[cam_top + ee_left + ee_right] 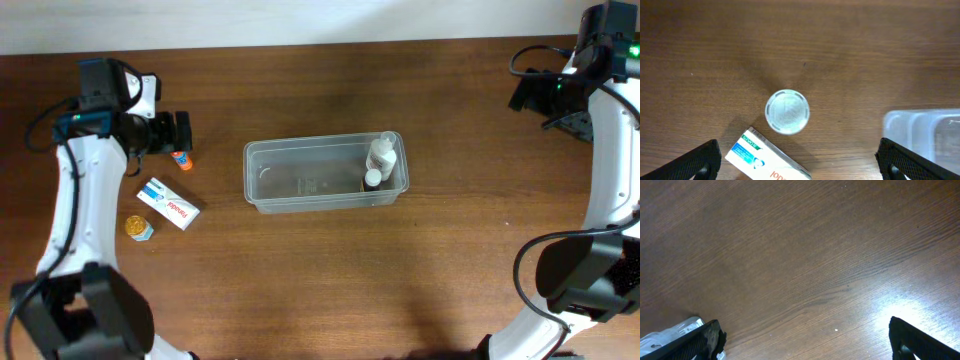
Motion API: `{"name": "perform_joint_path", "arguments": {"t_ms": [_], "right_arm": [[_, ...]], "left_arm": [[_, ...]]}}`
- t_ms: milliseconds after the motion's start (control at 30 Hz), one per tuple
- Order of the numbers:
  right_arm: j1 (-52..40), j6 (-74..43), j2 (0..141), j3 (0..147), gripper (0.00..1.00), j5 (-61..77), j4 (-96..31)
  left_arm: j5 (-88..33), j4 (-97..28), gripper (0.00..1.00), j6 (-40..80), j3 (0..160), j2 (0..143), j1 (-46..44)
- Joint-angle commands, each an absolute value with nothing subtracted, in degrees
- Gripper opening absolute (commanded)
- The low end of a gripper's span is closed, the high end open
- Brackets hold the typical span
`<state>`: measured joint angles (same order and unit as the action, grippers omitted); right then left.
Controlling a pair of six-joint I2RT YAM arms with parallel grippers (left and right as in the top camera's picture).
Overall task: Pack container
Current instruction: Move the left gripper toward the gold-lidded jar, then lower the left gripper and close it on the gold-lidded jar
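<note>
The left end effector (798, 152) is hanging wide open over the counter (865, 45) and is gripping nothing. A small bottle (787, 112) is standing just ahead of its fingers (695, 162), seen from the top. The right end effector (804, 330) is also spreading wide and carrying nothing, far on the other side. The container (300, 185) is sitting in the middle of the counter, well apart from the small bottle, and two bottles (379, 157) are already sitting at its right end.

I think the step in hand is picking up the small bottle, and here the danger is starting. The box (767, 162) is lying just beside it, so a finger coming down could be hitting the box, or pushing it against the small bottle and tipping it. A tipped round bottle would probably be rolling away over the counter. The cap is looking smooth, so a grip taken too high may be slipping. At the release, a drop near the rim could be bouncing out, or landing on the two bottles. The container is looking light, so it may be sliding if it is bumped.
</note>
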<state>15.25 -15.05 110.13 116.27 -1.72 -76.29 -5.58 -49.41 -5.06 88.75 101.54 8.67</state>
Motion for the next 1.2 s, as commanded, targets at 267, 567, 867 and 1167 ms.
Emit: {"name": "perform_joint_path", "arguments": {"t_ms": [267, 567, 867, 1167], "right_arm": [[15.51, -15.46, 108.47, 117.32, 0.98, -2.22, -76.29], [15.51, -15.46, 108.47, 117.32, 0.98, -2.22, -76.29], [15.51, -15.46, 108.47, 117.32, 0.99, -2.22, -76.29], [15.51, -15.46, 108.47, 117.32, 0.98, -2.22, -76.29]], "left_arm": [[-4.91, -48.34, 1.00, -4.40, 89.73, 103.66, 8.80], [-4.97, -63.59, 1.00, 2.66, 90.28, 101.03, 10.37], [-4.67, -74.30, 1.00, 0.12, 89.52, 93.21, 14.50], [-4.75, -70.26, 1.00, 2.26, 76.79, 89.54, 21.04]]}}
